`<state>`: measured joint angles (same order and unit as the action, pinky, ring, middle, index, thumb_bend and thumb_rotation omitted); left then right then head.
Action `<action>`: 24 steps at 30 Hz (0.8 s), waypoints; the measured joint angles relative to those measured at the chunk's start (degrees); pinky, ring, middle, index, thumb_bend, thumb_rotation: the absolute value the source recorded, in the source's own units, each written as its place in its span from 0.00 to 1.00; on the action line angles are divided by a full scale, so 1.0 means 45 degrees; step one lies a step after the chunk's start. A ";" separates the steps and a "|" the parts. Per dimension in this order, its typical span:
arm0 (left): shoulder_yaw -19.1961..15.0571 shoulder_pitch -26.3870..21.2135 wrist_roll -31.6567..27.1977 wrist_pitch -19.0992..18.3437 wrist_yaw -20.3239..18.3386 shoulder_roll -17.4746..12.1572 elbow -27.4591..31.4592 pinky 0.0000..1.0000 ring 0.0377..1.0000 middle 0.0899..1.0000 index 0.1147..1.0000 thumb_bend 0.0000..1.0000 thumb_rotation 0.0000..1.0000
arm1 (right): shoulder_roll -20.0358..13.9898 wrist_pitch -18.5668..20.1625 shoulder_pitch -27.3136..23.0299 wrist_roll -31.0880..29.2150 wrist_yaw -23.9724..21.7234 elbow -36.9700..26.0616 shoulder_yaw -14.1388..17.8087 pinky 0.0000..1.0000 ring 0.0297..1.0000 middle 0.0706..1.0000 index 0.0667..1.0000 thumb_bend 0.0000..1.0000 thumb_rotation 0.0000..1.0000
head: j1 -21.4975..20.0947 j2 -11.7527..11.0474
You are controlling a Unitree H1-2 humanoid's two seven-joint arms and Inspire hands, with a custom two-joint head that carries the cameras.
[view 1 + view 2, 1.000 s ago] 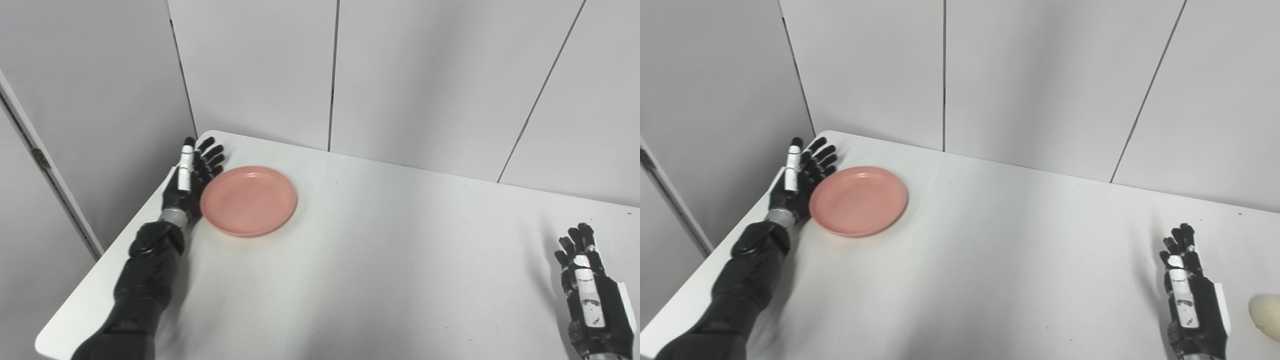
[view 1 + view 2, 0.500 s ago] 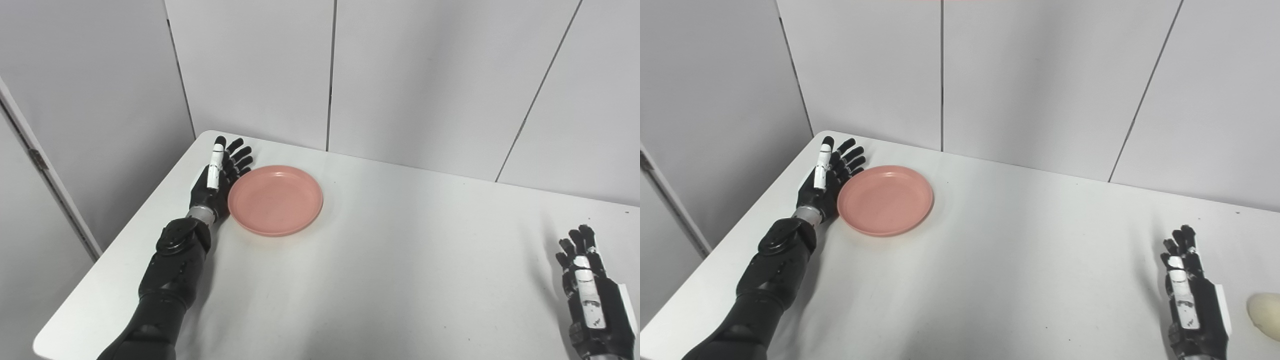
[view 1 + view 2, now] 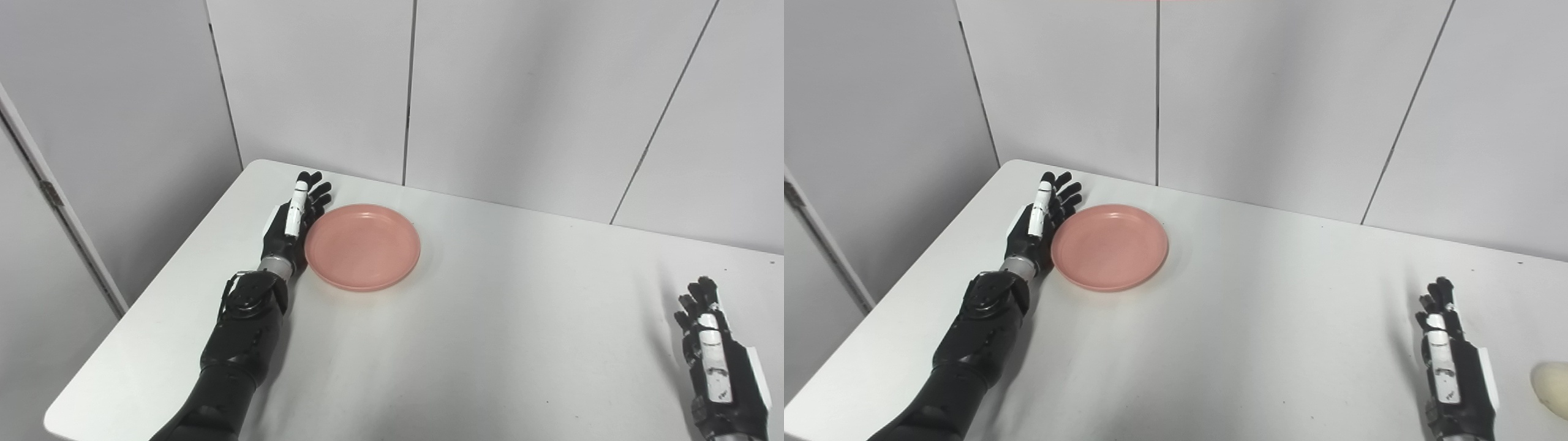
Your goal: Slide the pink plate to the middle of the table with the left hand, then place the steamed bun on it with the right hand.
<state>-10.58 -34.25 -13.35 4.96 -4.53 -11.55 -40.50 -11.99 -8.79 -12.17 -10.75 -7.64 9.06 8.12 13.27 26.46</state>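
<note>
Left hand [image 3: 293,222]: lay edge-on upon the white table [image 3: 465,343], fingers straight and spread, holding nothing, palm side touching the plate's left rim. Pink plate [image 3: 362,246]: sat flat on the table's left half, toward the far edge, nothing on it. Right hand [image 3: 1450,367]: stood near the table's right front, fingers extended and apart, holding nothing. Steamed bun [image 3: 1551,381]: pale, lay just right of the right hand, cropped by the frame edge.
</note>
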 measured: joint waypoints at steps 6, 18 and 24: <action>0.0394 0.0269 0.0334 0.0003 0.0365 0.0368 0.0582 0.96 0.91 0.88 0.86 0.55 1.00 | 0.0005 -0.0347 -0.0342 0.0267 -0.0003 0.0512 -0.0007 1.00 0.97 0.98 1.00 0.57 0.87 | -0.0820 0.0195; 0.0720 0.1140 0.0004 -0.1192 0.0111 0.2175 0.2821 0.89 0.91 0.89 0.87 0.50 1.00 | 0.0330 -0.0957 -0.0615 0.0695 0.0199 0.0871 0.0003 1.00 0.94 0.95 0.98 0.65 0.81 | -0.2186 0.0527; 0.1092 0.1603 0.0306 -0.0711 0.0004 0.2431 0.3109 0.91 0.92 0.90 0.89 0.49 1.00 | 0.0383 -0.0988 -0.0596 0.1010 0.0406 0.0780 -0.0017 1.00 0.94 0.95 0.97 0.66 0.81 | -0.2888 0.0761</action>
<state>-5.67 -27.04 -11.98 1.76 -4.51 -0.61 -26.51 -10.27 -13.23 -14.85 -6.21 -5.82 12.57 8.04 0.28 29.88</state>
